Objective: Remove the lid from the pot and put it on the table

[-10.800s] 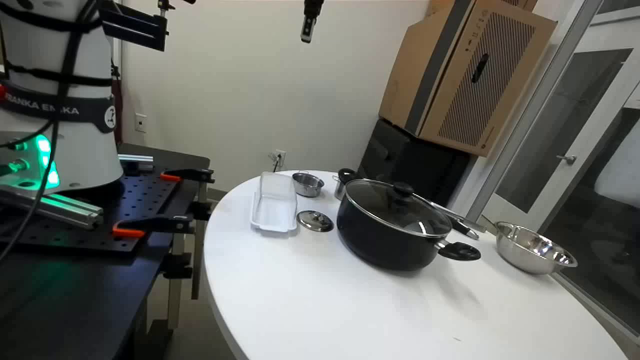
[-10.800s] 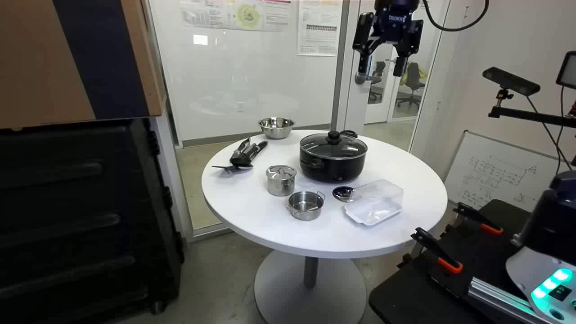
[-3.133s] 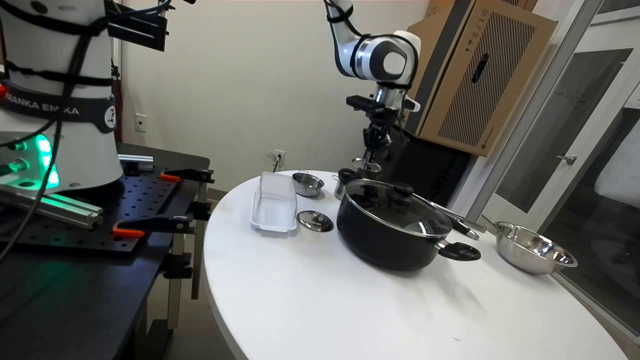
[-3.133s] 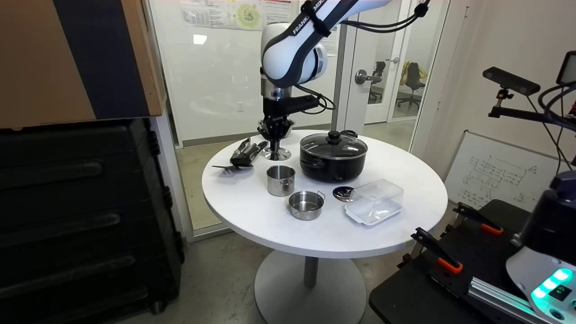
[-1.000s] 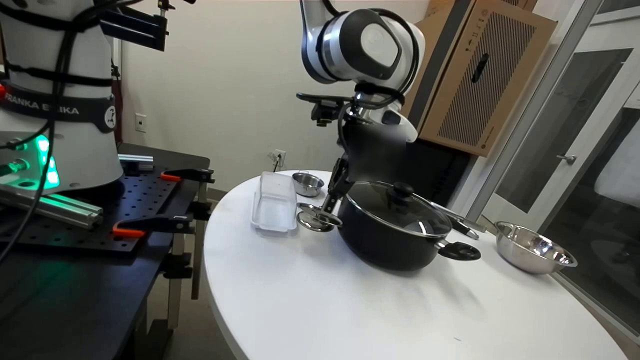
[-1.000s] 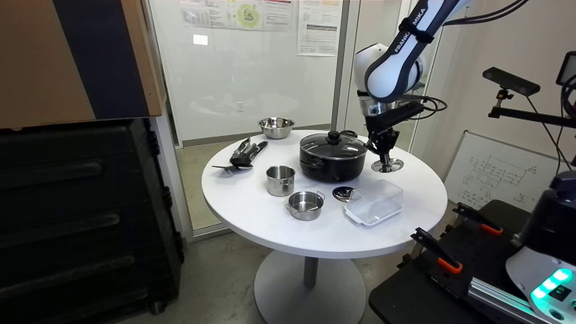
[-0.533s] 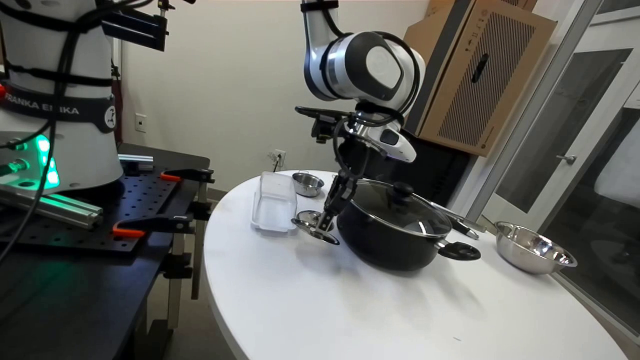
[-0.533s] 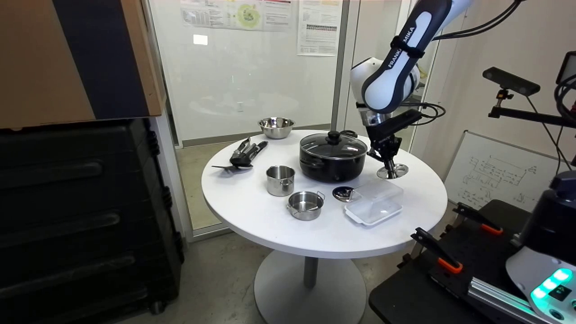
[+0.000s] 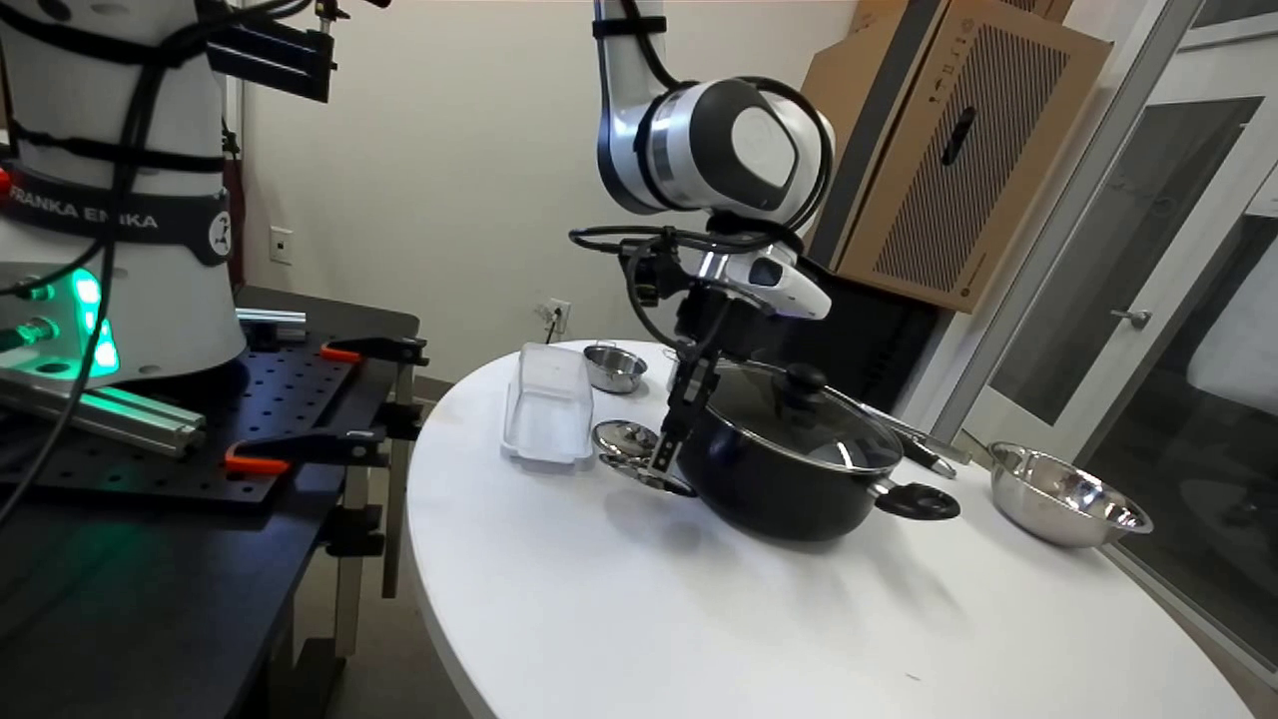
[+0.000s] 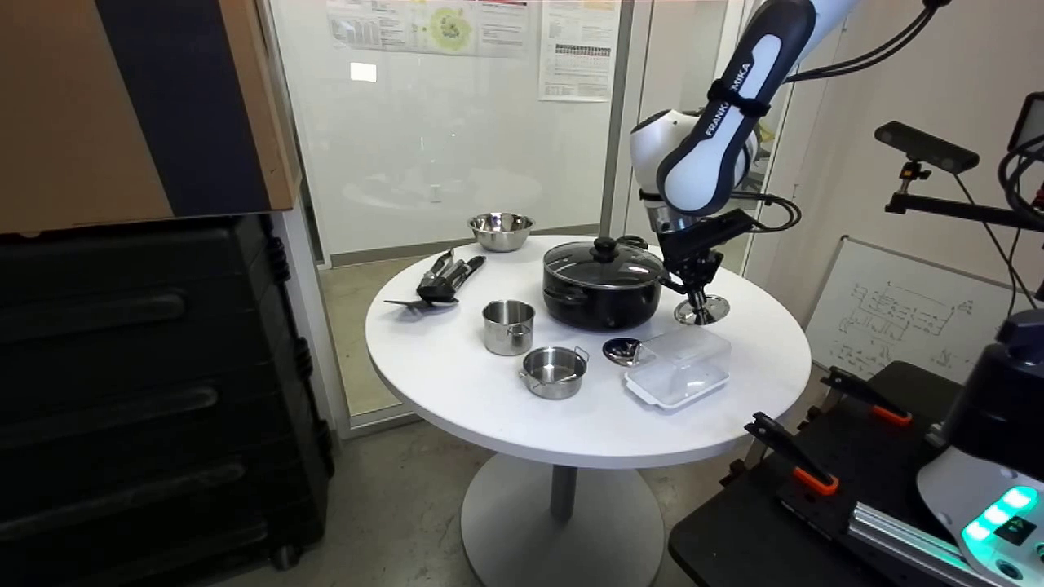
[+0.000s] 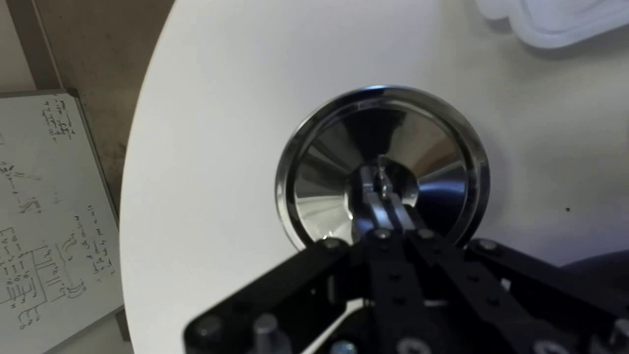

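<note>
A round, shiny steel lid [image 11: 319, 177] is in my gripper [image 11: 381, 184], whose fingers are shut on its small handle at the centre. In an exterior view this lid [image 10: 715, 310] hangs low over the white table [image 10: 587, 428], beside the black pot. A faint shadow lies under it; whether its rim touches the table I cannot tell. A tall, small steel pot [image 10: 508, 330] stands uncovered, with no lid on it. The wide black pot [image 9: 769, 499] has its dark glass lid [image 9: 739, 399] sitting on top, black knob upward.
Another small steel lid [image 10: 621, 351] lies by a clear plastic box [image 10: 677, 383], near the held one. A shallow steel pot [image 10: 555, 377], black utensils [image 10: 444, 281] and a steel bowl [image 10: 500, 235] stand around. A black pot handle [image 9: 917, 502] juts outward.
The steel lid sat on the tall steel pot at first; my gripper took it off and carried it past the black pot to its far side. Lately it has come lower and shifted slightly.
</note>
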`<state>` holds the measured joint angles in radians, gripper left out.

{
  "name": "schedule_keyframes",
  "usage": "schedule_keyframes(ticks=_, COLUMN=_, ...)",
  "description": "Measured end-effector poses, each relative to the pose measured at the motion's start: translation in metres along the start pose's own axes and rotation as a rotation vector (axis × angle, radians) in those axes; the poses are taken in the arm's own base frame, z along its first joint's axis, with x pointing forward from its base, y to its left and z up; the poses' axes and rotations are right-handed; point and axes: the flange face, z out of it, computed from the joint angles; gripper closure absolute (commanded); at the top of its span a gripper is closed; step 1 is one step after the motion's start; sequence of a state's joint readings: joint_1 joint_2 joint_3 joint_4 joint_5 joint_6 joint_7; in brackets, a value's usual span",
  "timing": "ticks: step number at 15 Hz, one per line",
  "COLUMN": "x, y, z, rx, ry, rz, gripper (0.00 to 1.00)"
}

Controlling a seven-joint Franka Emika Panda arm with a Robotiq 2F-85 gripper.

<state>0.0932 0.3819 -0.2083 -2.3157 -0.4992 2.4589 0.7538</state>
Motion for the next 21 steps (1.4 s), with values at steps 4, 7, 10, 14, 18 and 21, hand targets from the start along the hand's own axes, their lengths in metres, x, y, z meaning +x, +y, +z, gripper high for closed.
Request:
schedule_keyframes(ticks=4, x=-0.009, y=-0.017, z=0.016, rx=-0.024, ry=-0.014, rz=0.065, gripper=1.0)
schedule_keyframes(ticks=7, x=-0.01, y=-0.013, z=0.032, rx=-0.045, ry=-0.035, rz=0.127, gripper=1.0)
schedule_keyframes(ticks=10, x=-0.009, y=-0.006, z=0.042, rx=-0.059, ry=-0.046, rz=0.177, gripper=1.0)
schedule_keyframes(ticks=14, x=-0.007, y=-0.002, z=0.044, rx=-0.063, ry=-0.046, rz=0.222, gripper=0.57)
schedule_keyframes(ticks=18, x=-0.005, y=-0.002, z=0.044, rx=-0.064, ry=-0.043, rz=0.246, gripper=0.28)
schedule_keyframes(ticks=21, x=-0.003, y=-0.001, z=0.043, rx=-0.064, ry=-0.041, rz=0.256, gripper=0.05)
